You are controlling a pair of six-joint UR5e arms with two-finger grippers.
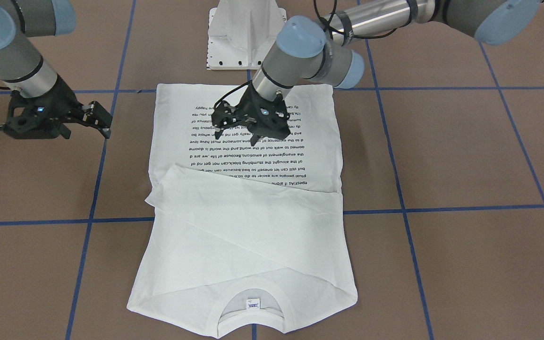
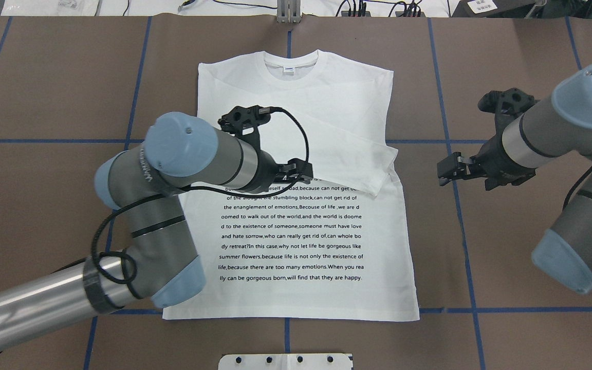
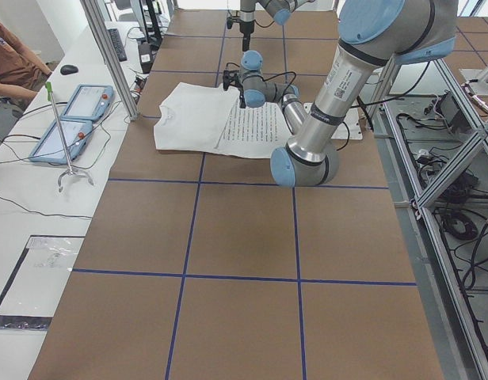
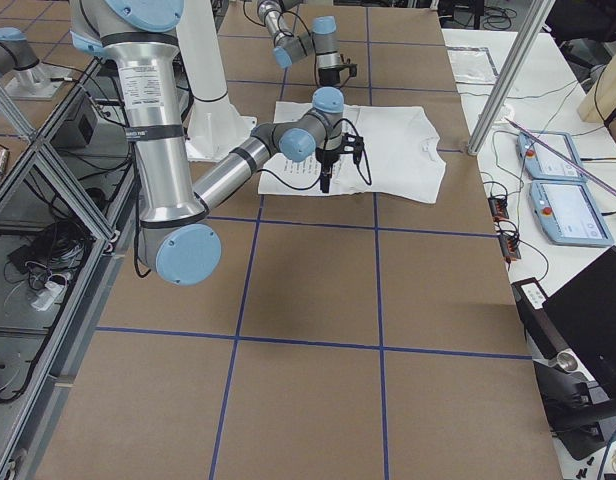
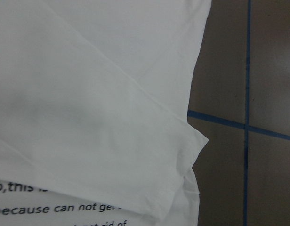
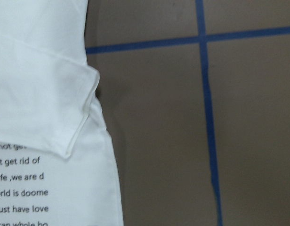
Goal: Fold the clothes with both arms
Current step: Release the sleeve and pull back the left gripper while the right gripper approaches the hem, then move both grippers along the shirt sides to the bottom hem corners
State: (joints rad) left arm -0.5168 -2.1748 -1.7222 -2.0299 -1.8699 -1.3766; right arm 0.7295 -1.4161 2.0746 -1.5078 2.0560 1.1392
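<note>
1. The left gripper (image 1: 238, 137) hovers over the printed text, jaws parted and empty. The right gripper (image 1: 104, 120) hangs beside the shirt (image 2: 296, 241) over bare bench (image 2: 44, 92), likewise parted and empty.
2. The shirt lies flat, print up, collar (image 2: 291, 59) farthest from the robot, with both sleeves (image 2: 347, 149) folded slantwise across the chest.
3. It looks like light, limp cotton that will sag and crease. Pinching both layers at the hem (image 2: 291, 314) corners seems best.
</note>
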